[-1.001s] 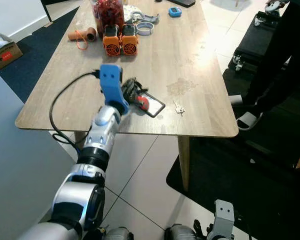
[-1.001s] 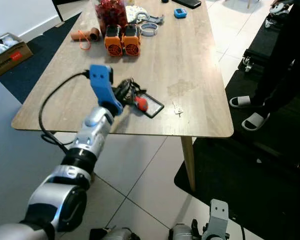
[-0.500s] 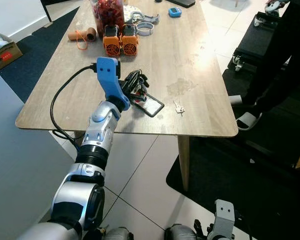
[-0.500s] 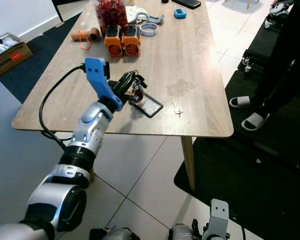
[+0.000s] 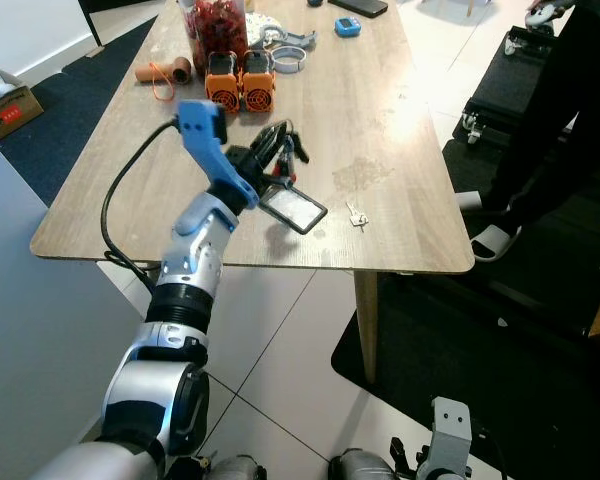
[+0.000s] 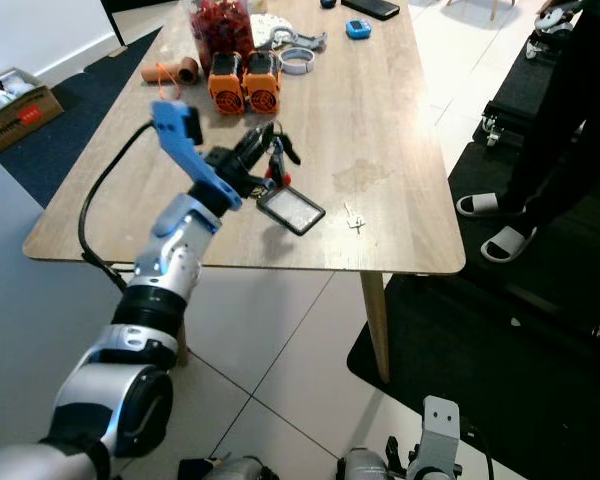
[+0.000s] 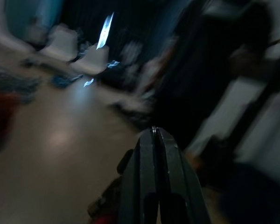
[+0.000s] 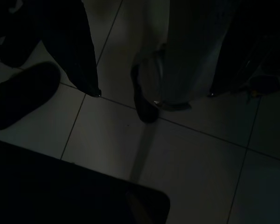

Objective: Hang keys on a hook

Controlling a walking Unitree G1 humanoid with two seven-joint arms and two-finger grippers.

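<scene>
My left gripper [image 5: 283, 152] is raised a little above the wooden table [image 5: 380, 110], shut on a bunch of keys [image 5: 278, 168] with a red tag. A black-framed card holder [image 5: 293, 210] lies flat on the tabletop below the bunch. In the blurred left wrist view the two black fingers [image 7: 154, 154] are pressed together, with something red [image 7: 102, 217] below them. One small silver key [image 5: 357, 215] lies loose on the table to the right of the card holder. My right arm [image 5: 448, 445] hangs idle low down.
At the table's far end stand two orange devices [image 5: 240, 80], a jar of red things [image 5: 218, 20] and a cardboard tube [image 5: 165, 70]. A person in black [image 5: 570, 100] stands at the right, a slipper [image 5: 490, 240] on the floor. A dark rug [image 5: 500, 350] lies beyond the table leg.
My left gripper has lifted the key bunch off the table and swung up and away from me; the card holder still lies flat on the table.
</scene>
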